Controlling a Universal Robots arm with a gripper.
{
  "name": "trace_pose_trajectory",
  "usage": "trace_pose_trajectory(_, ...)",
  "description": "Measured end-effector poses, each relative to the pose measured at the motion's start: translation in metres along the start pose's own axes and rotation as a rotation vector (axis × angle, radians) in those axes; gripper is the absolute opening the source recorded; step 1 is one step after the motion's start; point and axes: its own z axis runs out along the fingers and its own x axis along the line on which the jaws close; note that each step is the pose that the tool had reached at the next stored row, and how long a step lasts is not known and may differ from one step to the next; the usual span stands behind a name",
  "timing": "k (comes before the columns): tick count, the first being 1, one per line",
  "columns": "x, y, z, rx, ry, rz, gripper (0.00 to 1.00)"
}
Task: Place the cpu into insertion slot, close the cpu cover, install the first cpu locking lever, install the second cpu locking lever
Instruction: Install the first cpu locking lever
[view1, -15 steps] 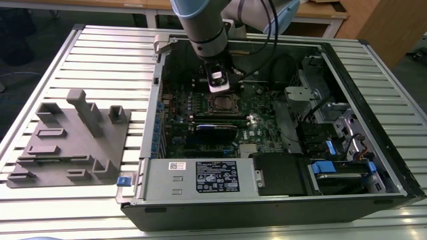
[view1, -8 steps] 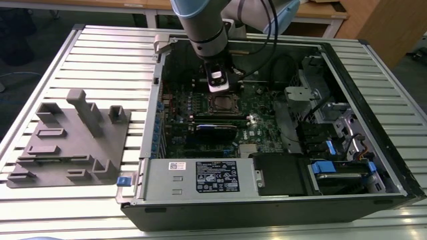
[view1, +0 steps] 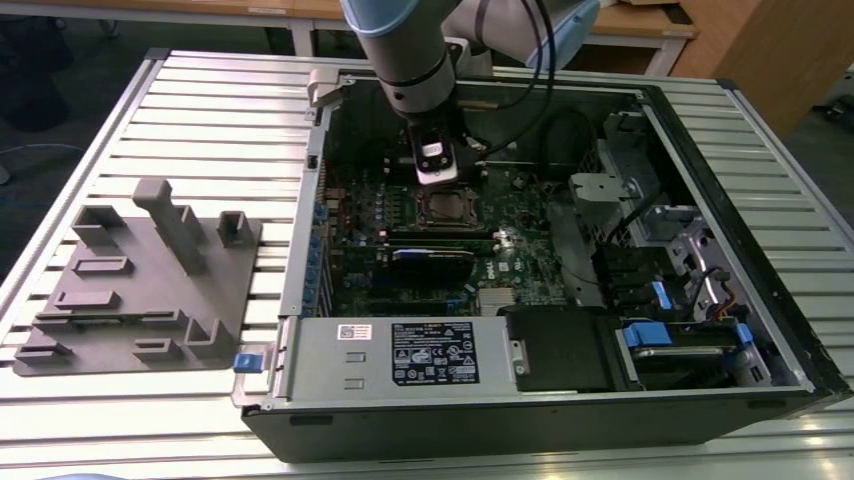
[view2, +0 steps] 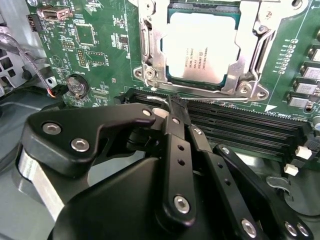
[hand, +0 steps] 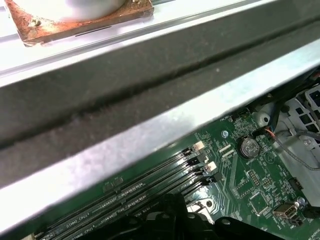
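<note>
The cpu (view2: 200, 45) lies flat in the insertion slot (view1: 447, 208), its silver-grey top facing up. The cpu cover (view2: 150, 47) is down around it, and the chip shows through the cover's window. A thin wire lever (view2: 262, 42) runs along one side of the cover. My gripper (view2: 174, 104) hangs just above the board at the socket's edge, next to the memory slots. Its black fingers (view2: 175, 145) are pressed together at the tips. A small silvery wire end (view2: 159, 100) sits right by the tips. In the exterior view the gripper (view1: 435, 172) is directly behind the socket.
Black memory slots (view2: 240, 125) run beside the socket. A coin battery (view2: 76, 85) and cables (view1: 574, 130) lie nearby. The case's metal rim (hand: 150, 135) stands close to the wrist. A labelled silver-grey box (view1: 434, 352) is at the front, and a grey fixture (view1: 140, 280) on the table at the exterior view's left.
</note>
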Motion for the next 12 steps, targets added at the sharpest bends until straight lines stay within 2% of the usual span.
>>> trace_pose_trajectory(8,0.0017,-0.0018,0.0037,-0.0003,-0.0008,0.0,0.11)
trace_pose_trajectory(12,0.0017,-0.0018,0.0039,0.0026,-0.0024,-0.001,0.11)
